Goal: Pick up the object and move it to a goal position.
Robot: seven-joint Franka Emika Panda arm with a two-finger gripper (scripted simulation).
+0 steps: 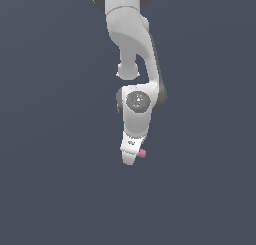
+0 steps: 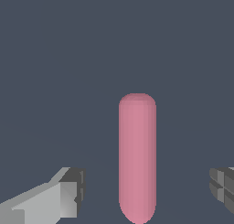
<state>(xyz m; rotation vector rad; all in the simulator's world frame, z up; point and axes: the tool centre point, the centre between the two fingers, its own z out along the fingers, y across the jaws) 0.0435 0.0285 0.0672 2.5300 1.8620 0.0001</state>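
The object (image 2: 137, 157) is a small pink rod with rounded ends, lying on the dark grey floor. In the wrist view it sits between my two fingertips, and neither of them touches it. One grey fingertip (image 2: 71, 191) shows on one side and the other at the frame's edge, with a wide gap between. My gripper (image 2: 146, 191) is open around the rod. In the exterior view the white arm hangs down over the spot and my gripper (image 1: 130, 156) hides most of the object (image 1: 143, 153), only one pink end peeking out on the exterior view's right.
A flat dark grey surface (image 1: 50, 189) fills both views. No other objects or marker show.
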